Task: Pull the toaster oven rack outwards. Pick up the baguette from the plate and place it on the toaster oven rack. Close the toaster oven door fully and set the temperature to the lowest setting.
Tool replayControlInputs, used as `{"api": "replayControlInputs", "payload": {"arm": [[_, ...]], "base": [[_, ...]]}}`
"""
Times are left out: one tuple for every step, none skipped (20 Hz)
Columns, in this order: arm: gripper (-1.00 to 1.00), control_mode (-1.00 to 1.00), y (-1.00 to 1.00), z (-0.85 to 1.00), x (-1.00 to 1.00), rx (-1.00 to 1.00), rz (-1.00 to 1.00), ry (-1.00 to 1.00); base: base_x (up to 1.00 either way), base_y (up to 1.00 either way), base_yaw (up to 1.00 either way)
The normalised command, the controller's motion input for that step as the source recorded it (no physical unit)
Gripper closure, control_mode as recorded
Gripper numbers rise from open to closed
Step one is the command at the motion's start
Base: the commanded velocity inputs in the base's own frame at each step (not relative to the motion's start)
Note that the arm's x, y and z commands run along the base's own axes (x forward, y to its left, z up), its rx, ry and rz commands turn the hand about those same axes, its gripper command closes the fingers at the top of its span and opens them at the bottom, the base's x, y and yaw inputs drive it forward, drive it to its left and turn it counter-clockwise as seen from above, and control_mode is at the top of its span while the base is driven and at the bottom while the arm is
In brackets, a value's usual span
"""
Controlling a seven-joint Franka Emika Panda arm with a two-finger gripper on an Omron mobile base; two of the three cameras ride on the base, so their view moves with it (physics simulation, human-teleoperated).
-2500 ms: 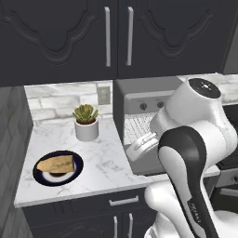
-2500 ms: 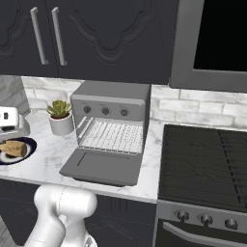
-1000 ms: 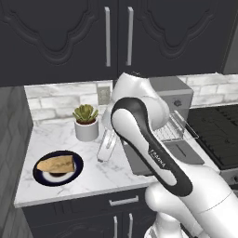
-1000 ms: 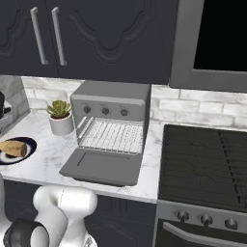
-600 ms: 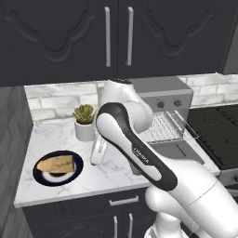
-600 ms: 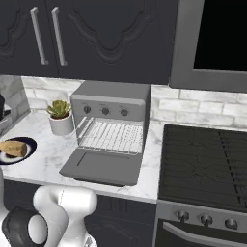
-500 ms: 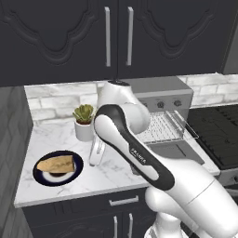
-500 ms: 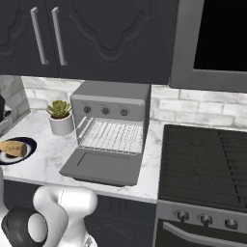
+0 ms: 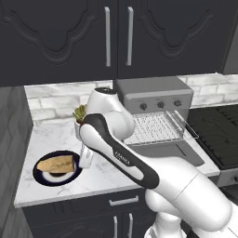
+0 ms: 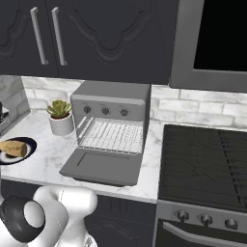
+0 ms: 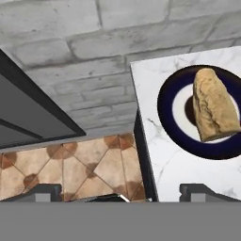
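Left base view puts the toaster oven (image 9: 153, 95) at centre right, its toaster oven door (image 9: 169, 153) dropped flat and the toaster oven rack (image 9: 155, 128) drawn out over it. At lower left sits the plate (image 9: 56, 168) with the baguette (image 9: 56, 164) lying on it. My gripper (image 9: 85, 158) hangs just right of the plate, jaws spread wide, holding nothing.
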Motion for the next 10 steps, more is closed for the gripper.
{"api": "replayControlInputs", "payload": {"arm": [[-1.00, -1.00, 0.31, -0.24, 0.15, -0.04, 0.01, -0.07], [-1.00, -1.00, 0.29, -0.25, 0.17, -0.04, 0.02, -0.06], [-1.00, -1.00, 0.23, -0.24, 0.17, -0.03, 0.02, -0.06], [-1.00, -1.00, 0.20, -0.24, 0.17, -0.03, 0.02, -0.06], [-1.00, -1.00, 0.19, -0.24, 0.20, -0.03, 0.02, -0.04], [-1.00, -1.00, 0.16, -0.21, 0.22, -0.02, 0.02, -0.04], [-1.00, -1.00, 0.15, -0.19, 0.23, -0.01, 0.03, -0.04], [-1.00, -1.00, 0.14, -0.14, 0.26, -0.01, 0.03, -0.02], [-1.00, -1.00, 0.14, -0.11, 0.29, 0.00, 0.04, -0.01], [-1.00, -1.00, 0.13, -0.09, 0.31, 0.00, 0.05, 0.00]], "base": [[0.00, 0.00, 0.00], [0.00, 0.00, 0.00], [0.00, 0.00, 0.00], [0.00, 0.00, 0.00], [0.00, 0.00, 0.00], [0.00, 0.00, 0.00], [0.00, 0.00, 0.00], [0.00, 0.00, 0.00], [0.00, 0.00, 0.00], [0.00, 0.00, 0.00]]}}
